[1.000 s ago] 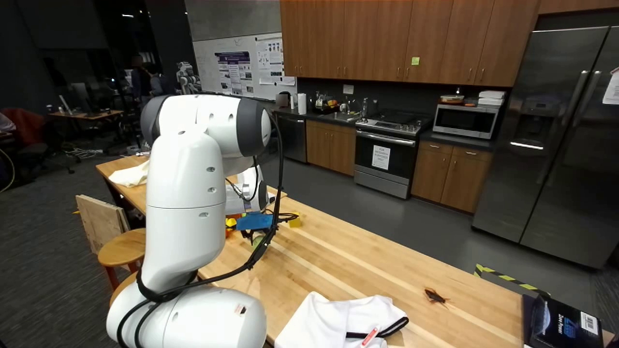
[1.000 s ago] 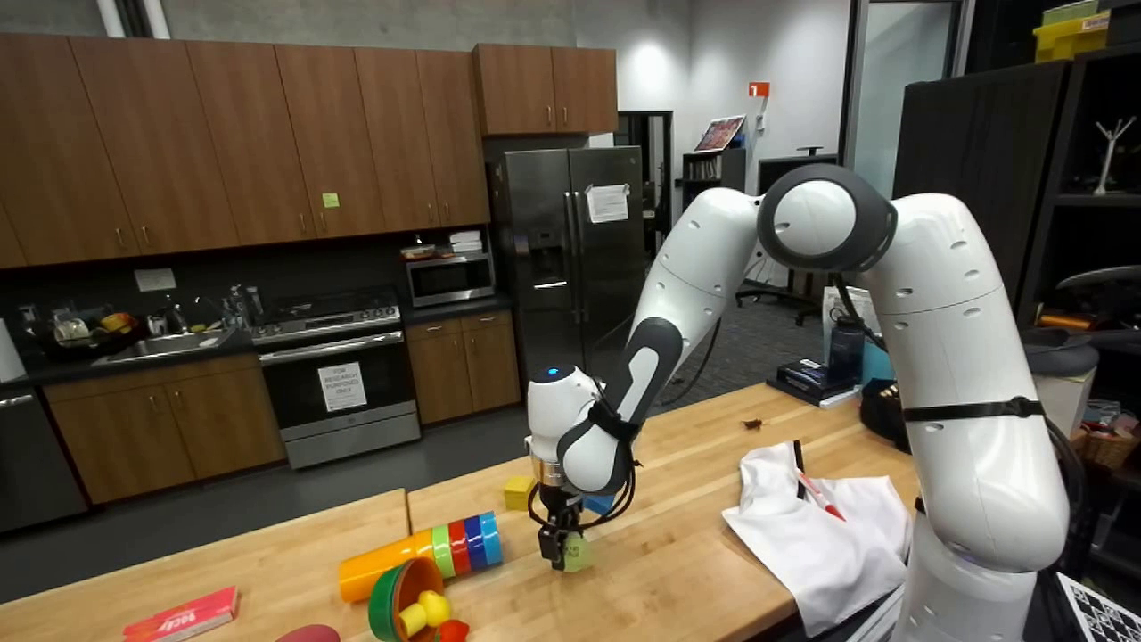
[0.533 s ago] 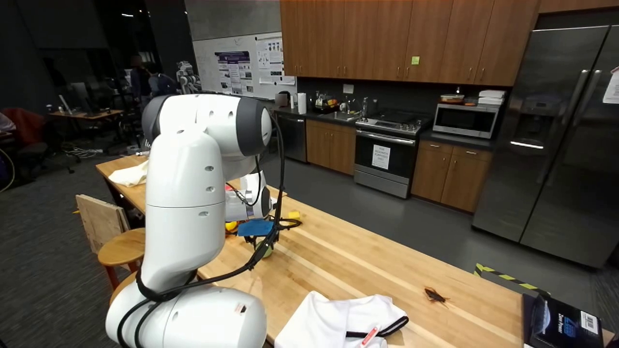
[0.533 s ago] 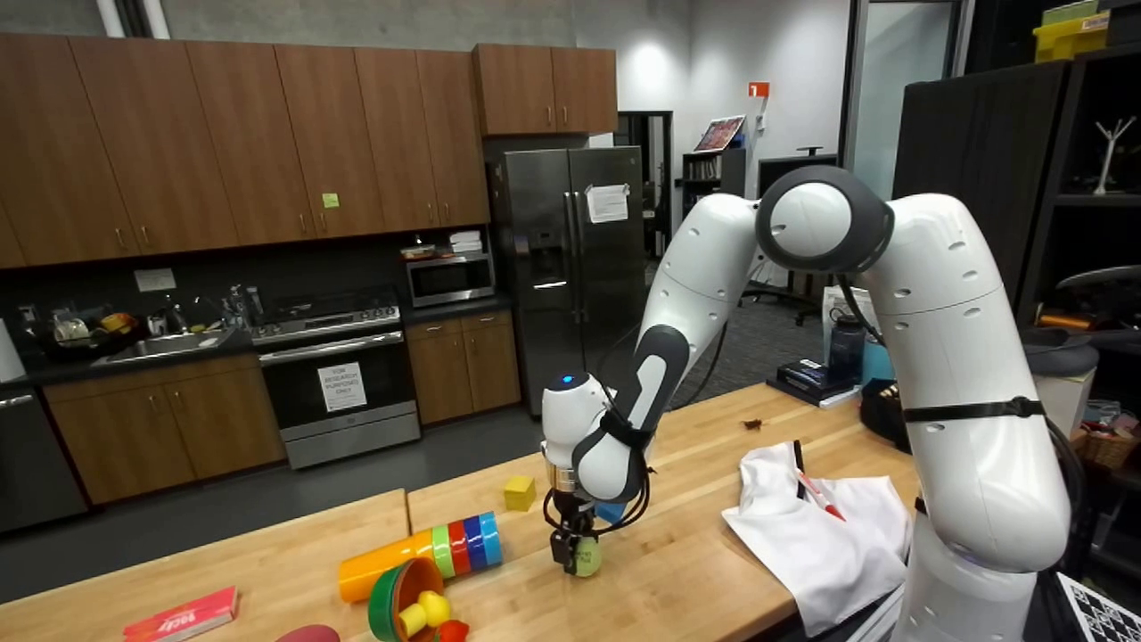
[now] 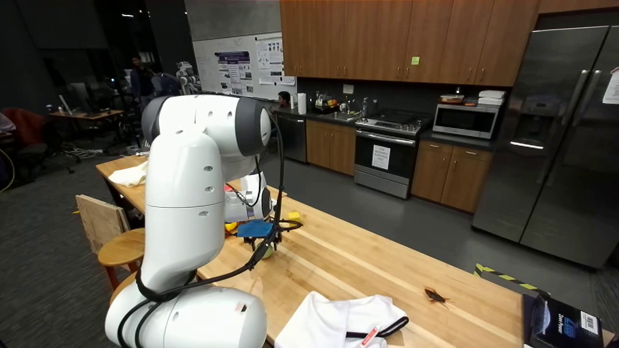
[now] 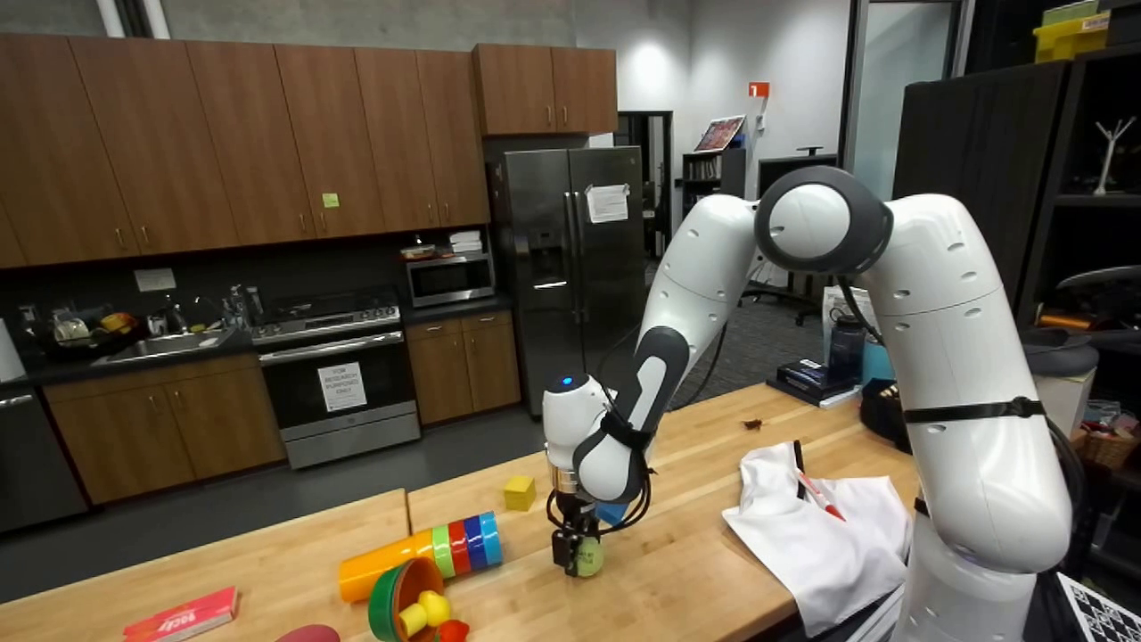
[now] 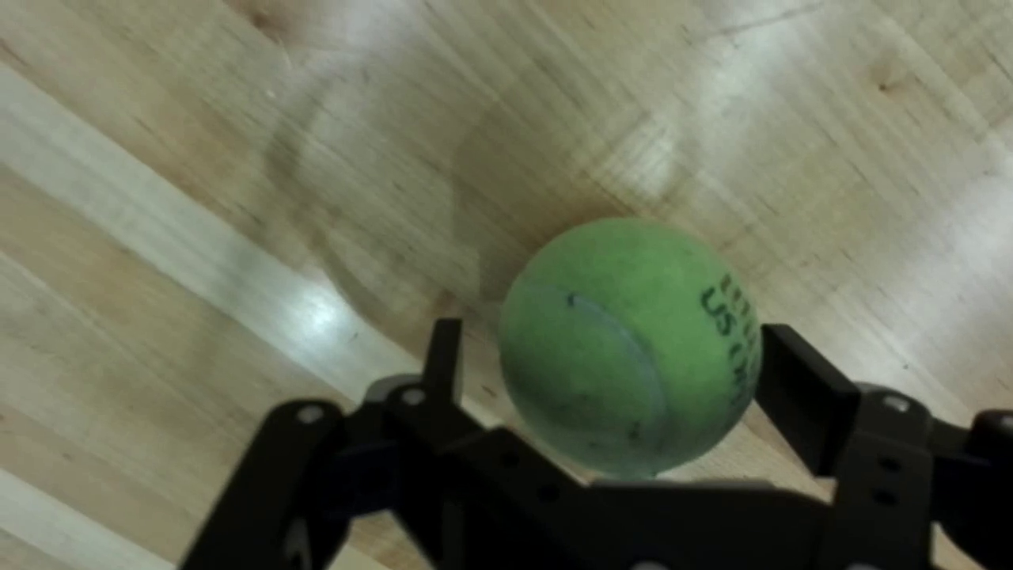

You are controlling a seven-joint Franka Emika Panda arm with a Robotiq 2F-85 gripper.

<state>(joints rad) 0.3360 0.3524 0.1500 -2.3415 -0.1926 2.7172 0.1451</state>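
A: Tennis ball, position?

B: On the wooden tabletop, directly under the wrist. Green, dark lettering on its side. Sits between the two fingers of the gripper.

A: Held?

B: No. Jaws spread wide; a strip of wood shows between the ball and the finger at the wrist view's left.

A: And the opposite finger?

B: Seems to meet the ball's edge. From that angle I can't be sure of contact.

A: Nearby?

B: Yellow cube, near, seen in both exterior views. Then, in an exterior view, coloured cups nested and lying on their side; just beside them a tipped green-and-orange bowl, a yellow toy at its mouth.

A: Farther out?

B: Pink-red box, flat on the wood. Well apart, toward the base of the arm, a rumpled white cloth with a red-and-white marker on it. Past the cloth, a brown insect-shaped object; dark box at the table's end.

A: Background?

B: Stove, microwave, steel fridge.
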